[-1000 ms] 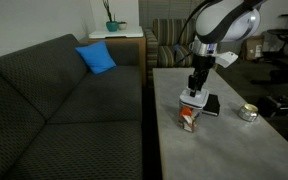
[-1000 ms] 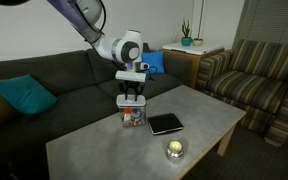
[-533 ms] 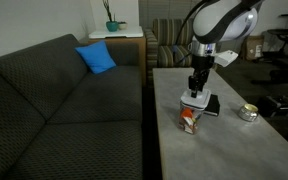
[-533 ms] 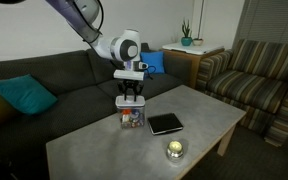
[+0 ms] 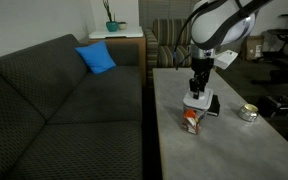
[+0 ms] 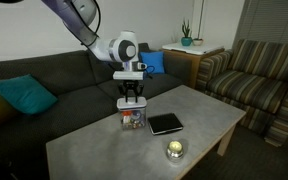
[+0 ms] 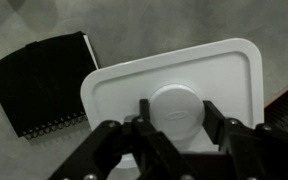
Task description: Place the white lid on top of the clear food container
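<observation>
The gripper [image 7: 177, 112] points straight down over the white lid [image 7: 184, 70]. Its 2 fingers [image 7: 142, 112] press against opposite sides of the round raised knob at the lid's centre, so the jaws look clamped on that knob. Holding it there keeps the lid level and centred under the wrist.

In both exterior views the lid lies flat directly above the clear food container [image 6: 132, 118], whose orange and red contents show beneath it. I cannot tell whether the lid rests on the rim or hangs just over it. The container stands on the table [image 6: 94, 150], just beside a black spiral-bound notebook [image 7: 39, 85].

The placement looks nearly finished. What seems left is only a release.
</observation>
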Controlling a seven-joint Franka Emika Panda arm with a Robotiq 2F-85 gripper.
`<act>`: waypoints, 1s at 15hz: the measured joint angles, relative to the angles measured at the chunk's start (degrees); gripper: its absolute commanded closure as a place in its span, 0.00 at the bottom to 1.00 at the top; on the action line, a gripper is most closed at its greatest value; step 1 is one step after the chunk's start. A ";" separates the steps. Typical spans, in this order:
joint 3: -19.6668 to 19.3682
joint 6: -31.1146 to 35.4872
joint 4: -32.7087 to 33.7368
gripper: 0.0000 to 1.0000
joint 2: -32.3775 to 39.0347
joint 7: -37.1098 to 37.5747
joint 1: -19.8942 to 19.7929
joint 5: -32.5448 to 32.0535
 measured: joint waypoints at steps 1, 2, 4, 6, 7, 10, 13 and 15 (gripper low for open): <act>-0.06 0.00 0.00 0.16 0.01 0.00 0.04 0.00; -0.09 0.01 0.00 0.08 0.05 0.00 0.05 0.00; -0.10 0.33 0.00 0.00 0.07 -0.01 0.05 0.00; -0.10 1.36 0.00 0.00 0.07 -0.06 0.04 0.00; -0.10 2.03 0.00 0.00 0.07 -0.06 0.04 0.00; -0.09 3.66 -0.01 0.00 0.00 -0.20 0.04 0.00; -0.06 4.50 -0.12 0.00 -0.44 -0.51 0.12 0.00; 0.09 4.51 -0.23 0.27 -0.92 -0.80 0.21 0.00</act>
